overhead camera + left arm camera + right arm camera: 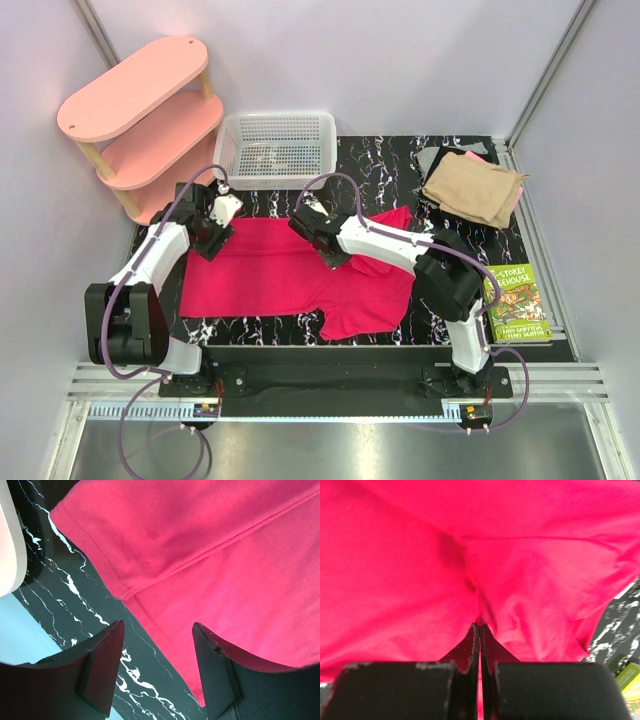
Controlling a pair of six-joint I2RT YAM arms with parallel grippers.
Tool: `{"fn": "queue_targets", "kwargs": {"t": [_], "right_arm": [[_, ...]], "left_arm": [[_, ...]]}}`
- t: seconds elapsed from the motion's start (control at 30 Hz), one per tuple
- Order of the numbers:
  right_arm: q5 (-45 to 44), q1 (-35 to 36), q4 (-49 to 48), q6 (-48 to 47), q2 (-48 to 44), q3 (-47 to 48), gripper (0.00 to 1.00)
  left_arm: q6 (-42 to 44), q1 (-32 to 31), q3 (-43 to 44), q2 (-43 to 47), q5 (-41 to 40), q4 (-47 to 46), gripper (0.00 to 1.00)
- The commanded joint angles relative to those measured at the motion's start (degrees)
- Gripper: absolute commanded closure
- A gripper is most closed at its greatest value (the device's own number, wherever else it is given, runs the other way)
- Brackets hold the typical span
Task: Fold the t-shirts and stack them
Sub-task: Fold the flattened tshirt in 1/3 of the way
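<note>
A crimson-pink t-shirt lies spread on the black marbled table, its right side rumpled. My right gripper is at the shirt's upper middle. In the right wrist view it is shut on a pinched ridge of the shirt. My left gripper hovers at the shirt's upper left corner. In the left wrist view it is open, with the shirt's hemmed edge and bare table between its fingers. A stack of folded t-shirts, tan on top, sits at the back right.
A white mesh basket stands at the back of the table, just behind both grippers. A pink three-tier shelf is at the back left, and its edge shows in the left wrist view. A green book lies at the right edge.
</note>
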State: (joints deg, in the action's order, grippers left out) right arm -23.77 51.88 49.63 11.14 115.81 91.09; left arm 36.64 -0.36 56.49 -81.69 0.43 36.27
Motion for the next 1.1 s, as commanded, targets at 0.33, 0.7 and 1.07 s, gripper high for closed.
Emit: {"fn": "queue_targets", "kwargs": {"t": [0.33, 0.7, 1.07], "right_arm": [[17.3, 4.3, 2.1, 6.9, -7.5, -6.4, 0.97], [12.9, -2.6, 2.1, 5.8, -7.4, -1.1, 0.00], [36.8, -32.8, -3.9, 10.6, 2.9, 15.4, 0.00]], "left_arm": [[1.2, 0.4, -0.5, 1.4, -2.1, -3.4, 0.38], [1.8, 0.3, -2.1, 3.2, -2.5, -3.3, 0.38], [1.6, 0.4, 0.2, 2.7, -2.1, -2.4, 0.38]]}}
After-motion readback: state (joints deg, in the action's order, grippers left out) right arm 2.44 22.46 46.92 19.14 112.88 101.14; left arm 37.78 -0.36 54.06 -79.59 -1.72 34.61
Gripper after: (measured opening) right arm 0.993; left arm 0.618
